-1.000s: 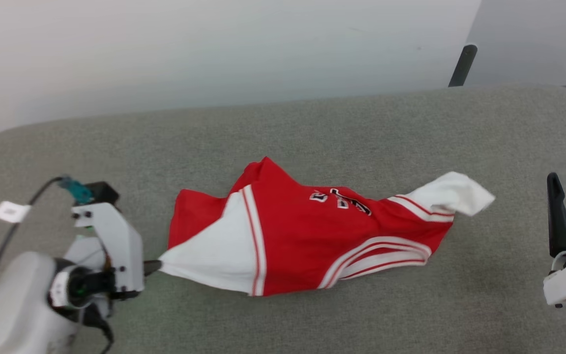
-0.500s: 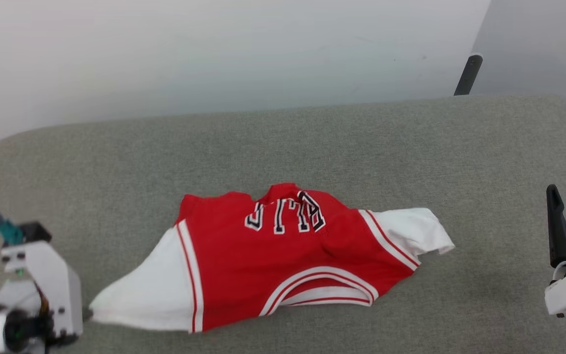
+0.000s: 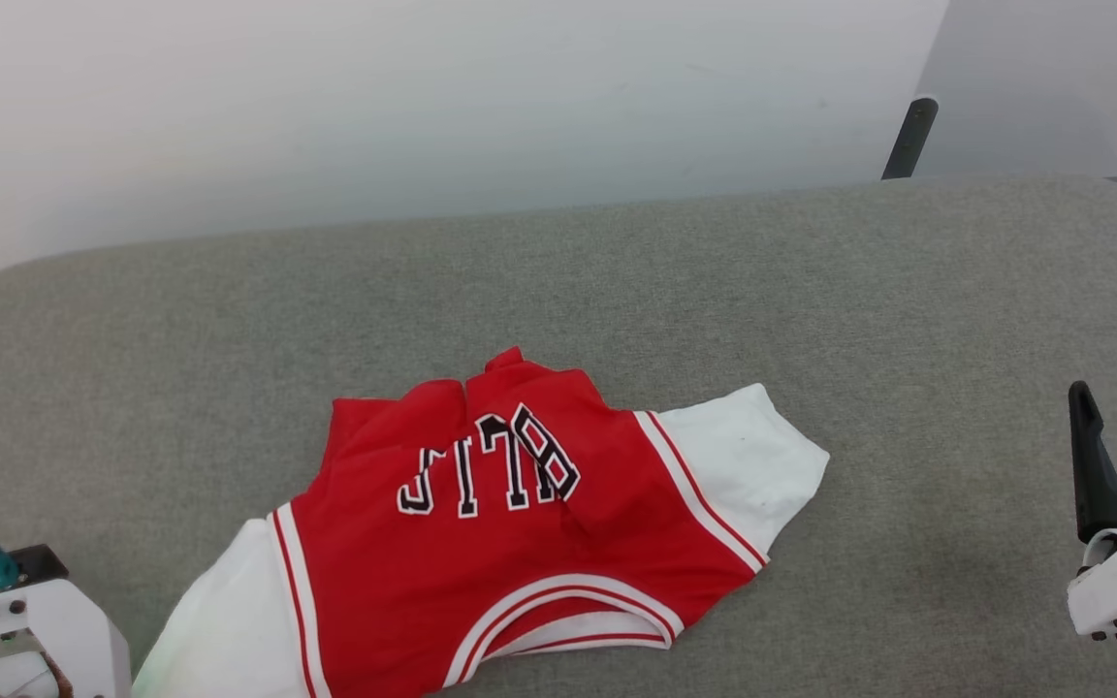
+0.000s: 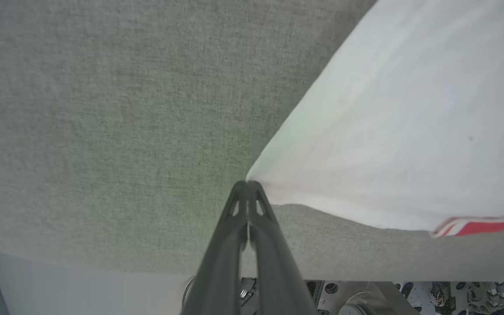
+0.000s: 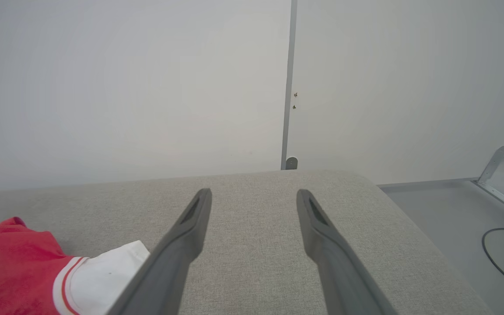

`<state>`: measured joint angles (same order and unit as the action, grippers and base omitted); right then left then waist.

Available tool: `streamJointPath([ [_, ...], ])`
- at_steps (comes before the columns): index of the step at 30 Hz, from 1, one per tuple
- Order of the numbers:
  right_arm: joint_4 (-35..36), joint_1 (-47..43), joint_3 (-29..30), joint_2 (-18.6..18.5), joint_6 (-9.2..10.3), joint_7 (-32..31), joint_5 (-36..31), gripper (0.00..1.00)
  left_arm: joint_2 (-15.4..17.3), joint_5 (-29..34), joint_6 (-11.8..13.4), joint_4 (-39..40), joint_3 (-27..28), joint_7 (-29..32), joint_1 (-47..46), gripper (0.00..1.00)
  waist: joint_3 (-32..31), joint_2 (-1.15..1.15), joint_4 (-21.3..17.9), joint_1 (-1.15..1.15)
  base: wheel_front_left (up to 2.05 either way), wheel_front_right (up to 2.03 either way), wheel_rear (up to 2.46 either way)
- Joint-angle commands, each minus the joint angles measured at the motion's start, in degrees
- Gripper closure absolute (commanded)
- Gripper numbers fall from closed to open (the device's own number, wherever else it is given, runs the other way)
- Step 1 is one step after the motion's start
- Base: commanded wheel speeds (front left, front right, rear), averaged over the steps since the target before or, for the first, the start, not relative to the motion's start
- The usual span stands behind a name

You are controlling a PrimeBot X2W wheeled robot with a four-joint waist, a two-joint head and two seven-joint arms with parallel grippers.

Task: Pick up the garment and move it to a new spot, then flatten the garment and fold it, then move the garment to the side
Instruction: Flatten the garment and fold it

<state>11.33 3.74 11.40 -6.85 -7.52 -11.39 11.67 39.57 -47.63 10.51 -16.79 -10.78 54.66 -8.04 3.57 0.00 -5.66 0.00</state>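
On the grey fabric table [image 3: 811, 291], near its front edge and left of centre in the head view: garment [image 3: 520, 572], red body, white sleeves. It lies mostly spread, lettered side up, neckline toward the robot. Striped neck trim shows as a curved band at the near edge. The black, white-outlined lettering reads upside down from the head; it is creased, and not every letter is legible. Far edge rumpled, with red cloth bunched into two humps.

Right-hand sleeve [image 3: 743, 465]: flat on the table, pointing right. Left-hand sleeve [image 3: 229, 620]: drawn out toward the lower left, running off the bottom of the head view.

Left gripper [image 4: 247, 186]: fingers pressed together side by side, no gap. The tips pinch the very corner of the left-hand sleeve. In the left wrist view the white cloth fans out taut from the tips, with a red-and-white striped band at the right margin. The gripper sits low over the table, close to its edge. Its pale wrist housing shows at the lower left of the head view.

Right gripper [image 5: 254, 197]: fingers spread wide, nothing between them. It hovers over the right part of the table, well apart from the garment; the right-hand sleeve lies off to its left in the right wrist view.

Background: pale wall [image 3: 423, 97] behind the table, dark pole [image 3: 908, 136] at the back right edge, grey floor with a black cable [image 5: 501, 258] past the table's right end.
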Motion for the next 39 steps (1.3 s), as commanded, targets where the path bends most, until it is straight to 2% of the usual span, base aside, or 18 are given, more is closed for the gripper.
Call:
streamJointPath([
  [1, 0.32, -0.81, -0.05, 0.23, 0.06, -0.15, -0.02, 0.00, -0.43, 0.46, -0.60, -1.06, -0.21, -0.65, -0.68, 1.00, 0.03, 0.00, -0.10, 0.00, 0.00, 0.00, 0.00],
  [7, 0.33, -0.91, -0.60, -0.11, 0.06, -0.75, 0.14, 0.00, -1.63, 0.10, -2.53, -4.31, -0.16, -3.50, -2.64, 1.00, -0.85, 0.00, 0.08, 0.00, 0.00, 0.00, 0.00],
  [8, 0.35, -1.01, -0.74, -0.15, 0.06, -0.94, 0.19, 0.00, -1.79, 0.18, -2.71, -4.27, -0.06, -4.07, -2.92, 0.85, -1.16, 0.00, 0.21, 0.00, 0.00, 0.00, 0.00],
  [9, 0.31, -1.11, -0.83, -0.26, 0.06, -1.10, 0.18, 0.00, -2.04, -0.08, -2.94, -4.18, 0.10, -4.56, -3.01, 0.60, -1.50, 0.00, 0.34, 0.00, 0.00, 0.00, 0.00],
  [10, 0.24, -1.25, -1.01, -0.40, 0.06, -1.07, 0.24, 0.00, -2.12, 0.00, -3.00, -3.84, 0.13, -5.04, -3.14, 0.22, -2.01, 0.00, 0.53, 0.00, 0.00, 0.00, 0.00],
  [11, 0.21, -1.38, -1.41, -0.55, 0.06, -1.14, 0.44, 0.00, -2.00, 0.22, -3.13, -3.38, 0.15, -5.48, -3.12, 0.02, -2.46, 0.00, 0.65, 0.00, 0.00, 0.00, 0.00],
  [18, 0.69, -2.13, -2.76, -1.27, 0.06, -0.30, 0.72, 0.00, -2.48, 0.80, -4.25, 3.36, 0.11, -8.86, -3.11, 0.00, -5.25, 0.00, 2.25, 0.00, 0.00, 0.00, 0.00],
  [27, 0.34, -3.62, -3.81, -1.69, 0.06, 1.30, 0.61, 0.00, -4.18, 1.46, -7.38, 11.56, 0.00, -16.09, -0.81, 0.00, -7.83, 0.00, 3.60, 0.00, 0.00, 0.00, 0.00],
  [33, 0.92, -4.33, -3.86, -1.87, 0.06, 1.23, 0.93, 0.00, -3.82, 1.10, -8.05, 10.92, -1.34, -14.56, -0.33, 0.00, -7.76, 0.00, 3.86, 0.00, 0.00, 0.00, 0.00],
  [39, 1.95, -3.55, -3.86, -2.47, 0.06, 0.44, 1.48, 0.00, -3.01, 1.76, -9.99, 4.61, -3.51, -12.09, -2.49, 0.00, -6.24, 0.00, 3.11, 0.00, 0.00, 0.00, 0.00],
])
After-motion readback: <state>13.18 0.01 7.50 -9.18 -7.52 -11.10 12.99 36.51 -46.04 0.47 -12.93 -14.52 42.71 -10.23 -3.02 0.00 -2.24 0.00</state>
